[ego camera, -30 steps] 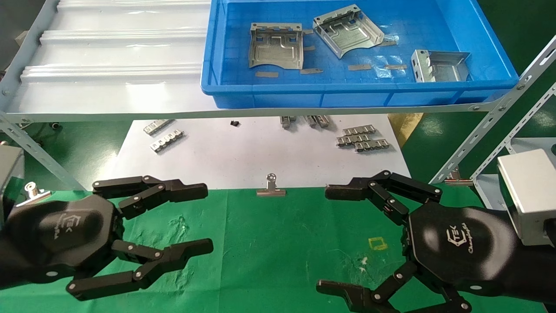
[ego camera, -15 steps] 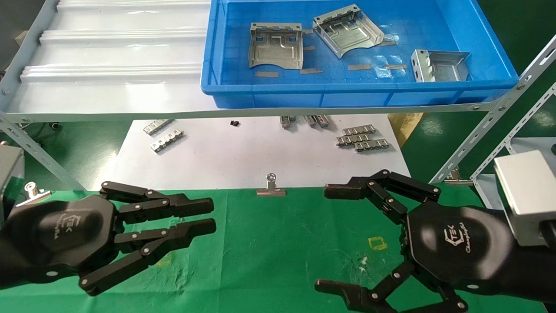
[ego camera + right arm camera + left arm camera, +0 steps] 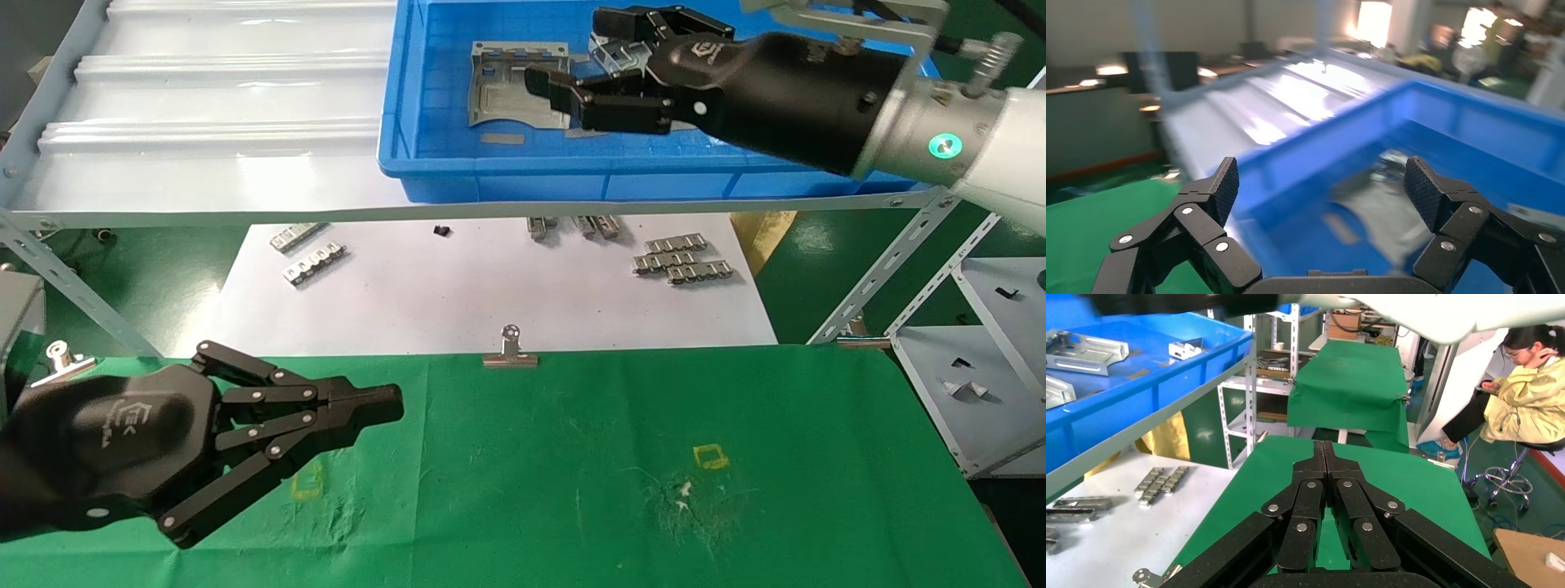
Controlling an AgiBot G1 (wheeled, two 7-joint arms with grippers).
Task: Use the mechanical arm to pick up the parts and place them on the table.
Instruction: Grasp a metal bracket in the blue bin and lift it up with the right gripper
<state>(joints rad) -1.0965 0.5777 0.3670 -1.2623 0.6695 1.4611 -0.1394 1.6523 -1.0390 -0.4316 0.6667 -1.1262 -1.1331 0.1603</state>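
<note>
- Step in hand: the reach. The right gripper (image 3: 609, 69) hangs wide open and empty over the blue tray (image 3: 507, 167).
- 2 sheet-metal brackets (image 3: 507, 86) lie just beneath its fingers; it must descend and close on 1.
- Left gripper (image 3: 359, 408), fingers together, empty, is parked over the green table (image 3: 572, 457).

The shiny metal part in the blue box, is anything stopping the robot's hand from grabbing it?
Nothing visible blocks it. The right gripper, fingers open, hovers in the blue bin over the metal parts, with no lid or object between. The left gripper rests shut over the green table.
</note>
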